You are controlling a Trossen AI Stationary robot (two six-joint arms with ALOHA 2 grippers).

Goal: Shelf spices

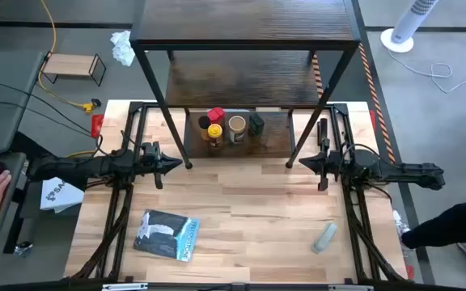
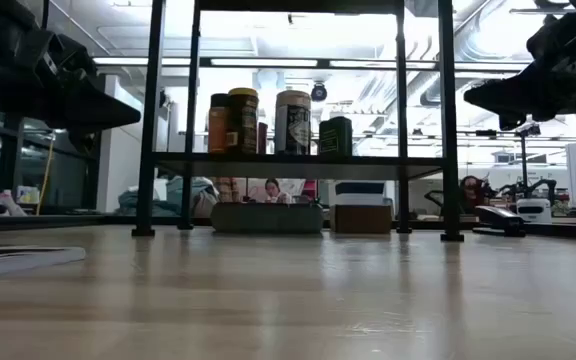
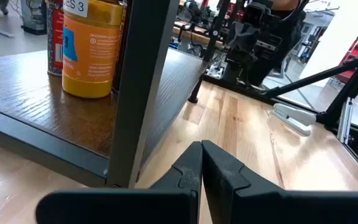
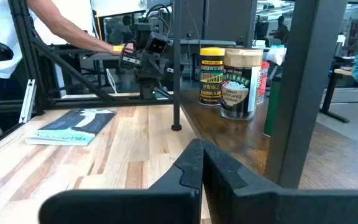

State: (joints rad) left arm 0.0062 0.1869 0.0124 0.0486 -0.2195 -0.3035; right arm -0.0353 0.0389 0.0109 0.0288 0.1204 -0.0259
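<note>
Both grippers, left gripper (image 1: 171, 164) and right gripper (image 1: 306, 163), are hanging empty with jaws pressed together by the shelf's (image 1: 273, 144) front legs. The spices (image 1: 231, 127) are all sitting clustered on its lowest board, so shelving looks finished.

We see open desk (image 1: 249, 218) between the two arms, from the shelf's (image 1: 245, 32) front legs to the near edge. The flat packet (image 1: 166, 234) blocks the near left part, and the grey-white tube (image 1: 324, 237) lies near the right edge. Access to the lowest board runs between the black front posts (image 1: 176, 137); the spices (image 1: 231, 127) crowd its middle, leaving bare board on either side. The left gripper (image 1: 171, 164) and right gripper (image 1: 307, 162), jaws closed, flank that opening just outside the posts.
</note>
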